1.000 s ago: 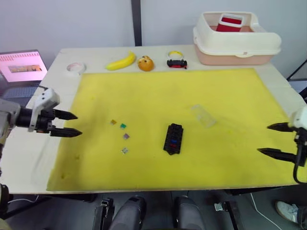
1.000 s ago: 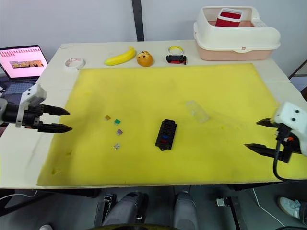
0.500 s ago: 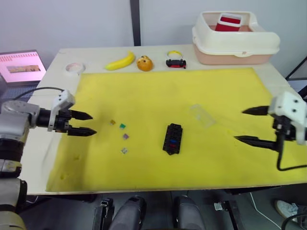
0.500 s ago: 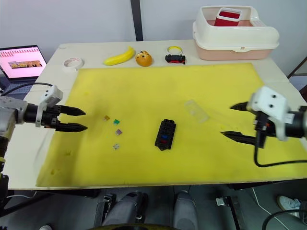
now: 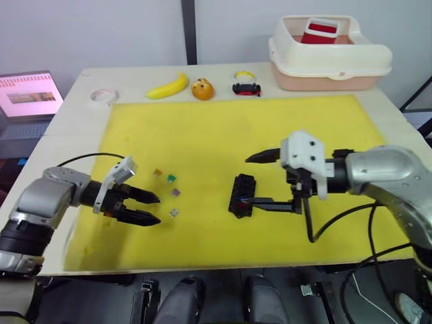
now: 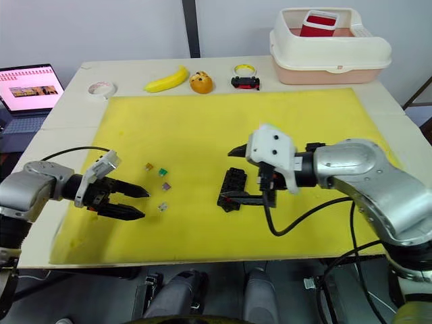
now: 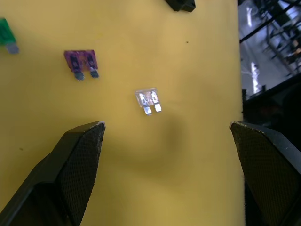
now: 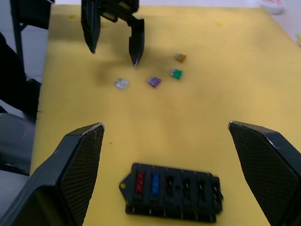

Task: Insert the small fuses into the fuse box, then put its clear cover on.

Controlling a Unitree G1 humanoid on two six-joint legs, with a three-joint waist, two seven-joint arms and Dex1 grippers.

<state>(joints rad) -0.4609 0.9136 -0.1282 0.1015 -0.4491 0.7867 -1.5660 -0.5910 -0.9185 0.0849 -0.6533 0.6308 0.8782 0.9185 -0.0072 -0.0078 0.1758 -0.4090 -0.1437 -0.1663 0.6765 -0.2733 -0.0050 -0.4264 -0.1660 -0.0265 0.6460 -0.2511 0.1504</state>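
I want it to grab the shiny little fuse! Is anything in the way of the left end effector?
Nothing visible is. The left end effector is open, and the clear grey fuse lies alone on bare yellow mat ahead of its fingers. The purple fuse sits off to one side.

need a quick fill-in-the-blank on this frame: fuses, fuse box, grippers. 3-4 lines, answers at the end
1. The fuse box already holds a red fuse and a ____ fuse side by side.
2. The left gripper is open, with the ____ fuse lying ahead of its fingers.
3. The right gripper is ____, its fingers well above the fuse box.
4. The loose fuses lie on the ____ mat.

Answers: blue; clear grey; open; yellow
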